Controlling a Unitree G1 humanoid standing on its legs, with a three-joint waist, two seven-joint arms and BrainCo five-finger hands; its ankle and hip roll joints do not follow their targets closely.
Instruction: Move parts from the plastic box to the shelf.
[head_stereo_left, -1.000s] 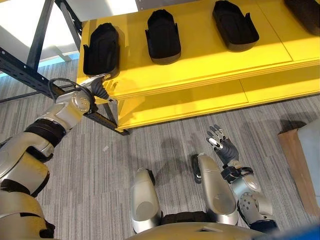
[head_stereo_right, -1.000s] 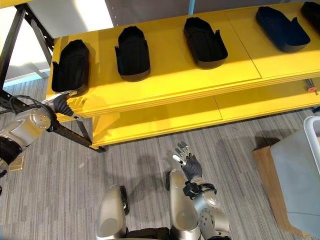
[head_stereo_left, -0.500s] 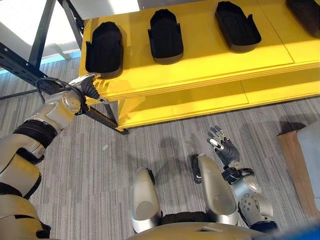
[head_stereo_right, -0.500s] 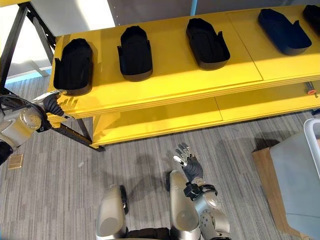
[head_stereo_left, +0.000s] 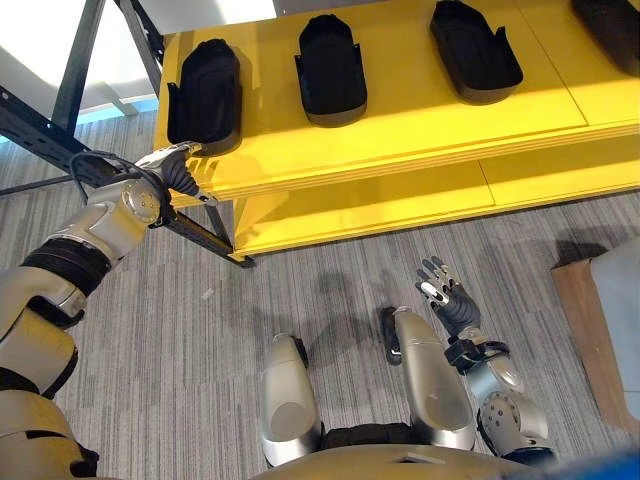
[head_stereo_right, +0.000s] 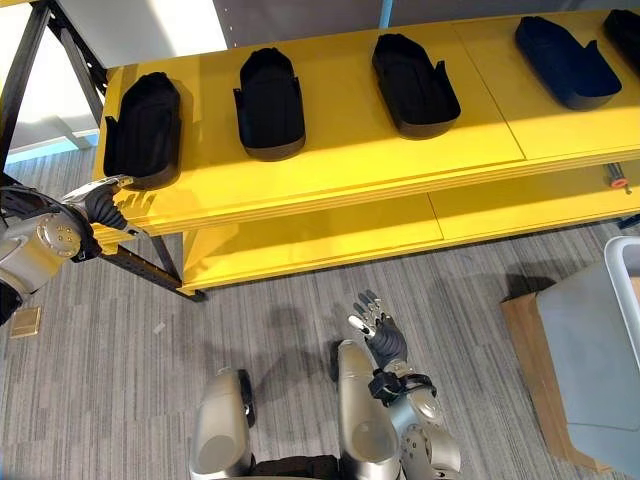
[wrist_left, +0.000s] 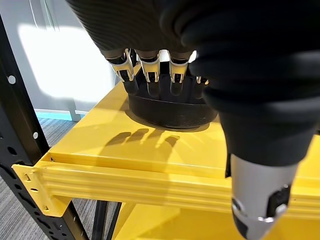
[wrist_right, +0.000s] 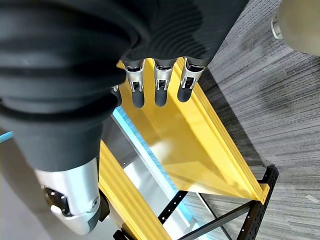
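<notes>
left hand (head_stereo_left: 180, 168) at the front left corner of the yellow shelf (head_stereo_left: 400, 120), fingers straight and released, tips just short of the leftmost black part (head_stereo_left: 203, 95); nothing grasped. compared with a second ago: hand drawn back a little from the shelf edge toward the black upright of the rack (head_stereo_left: 60, 140), part left seated near the left end of the top board. reads as placement finished, arm in retreat.

right hand (head_stereo_left: 447, 298) low over the grey carpet (head_stereo_left: 250, 290), fingers spread and empty; little change apart from a slight drop.

count, top board of the shelf, left to right:
- black moulded parts fully seen in the right eye view: four, the fourth (head_stereo_right: 566, 60) toward the right end.
- a fifth dark shape cut by the right edge of the view (head_stereo_right: 630, 25); likely another part, not certain.
- spacing uneven, the last two close together, none touching.

lower board bare but for a small object at its right end, too small to identify.

pale plastic box (head_stereo_right: 600, 360) at the right, on brown cardboard (head_stereo_right: 535, 370) on the floor; contents not visible.

judgement: next step likely a turn back to the box for another part; remaining stock unknown.
</notes>
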